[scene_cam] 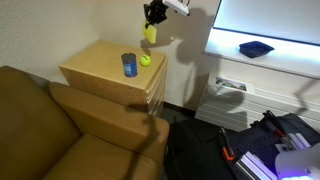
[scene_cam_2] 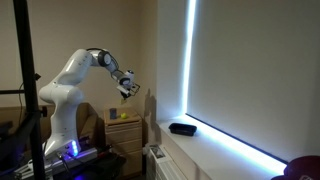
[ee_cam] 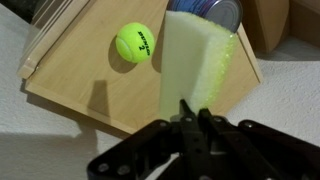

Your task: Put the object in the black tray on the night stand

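My gripper (scene_cam: 153, 15) is shut on the object (scene_cam: 150, 34), a pale yellow-green oblong piece that hangs below the fingers, in the air above the far corner of the night stand (scene_cam: 100, 68). In the wrist view the fingers (ee_cam: 192, 115) pinch the object (ee_cam: 195, 60) over the stand's tan top (ee_cam: 85, 90). The black tray (scene_cam: 256, 48) lies empty on the white sill to the right, away from the stand; it also shows in an exterior view (scene_cam_2: 182, 128). The arm and gripper (scene_cam_2: 126, 88) hover over the stand (scene_cam_2: 125, 128).
A round yellow-green ball (scene_cam: 145, 60) and a blue can (scene_cam: 129, 65) stand on the night stand top; both show in the wrist view, ball (ee_cam: 134, 43) and can (ee_cam: 205, 8). A brown sofa (scene_cam: 60, 130) adjoins the stand. Bags and gear lie on the floor (scene_cam: 270, 140).
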`<control>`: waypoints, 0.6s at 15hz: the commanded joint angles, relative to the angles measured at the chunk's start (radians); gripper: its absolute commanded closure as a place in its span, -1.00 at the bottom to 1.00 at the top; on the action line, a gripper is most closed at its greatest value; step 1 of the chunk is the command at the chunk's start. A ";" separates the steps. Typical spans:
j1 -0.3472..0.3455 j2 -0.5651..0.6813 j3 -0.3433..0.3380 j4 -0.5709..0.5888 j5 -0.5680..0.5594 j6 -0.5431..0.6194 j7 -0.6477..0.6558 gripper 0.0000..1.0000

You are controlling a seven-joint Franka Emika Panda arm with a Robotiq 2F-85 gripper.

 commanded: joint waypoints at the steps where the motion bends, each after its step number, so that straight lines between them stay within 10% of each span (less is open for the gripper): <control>1: -0.036 0.027 0.031 0.020 -0.066 -0.026 0.066 0.96; 9: -0.133 0.076 -0.039 -0.170 -0.286 0.162 0.042 0.96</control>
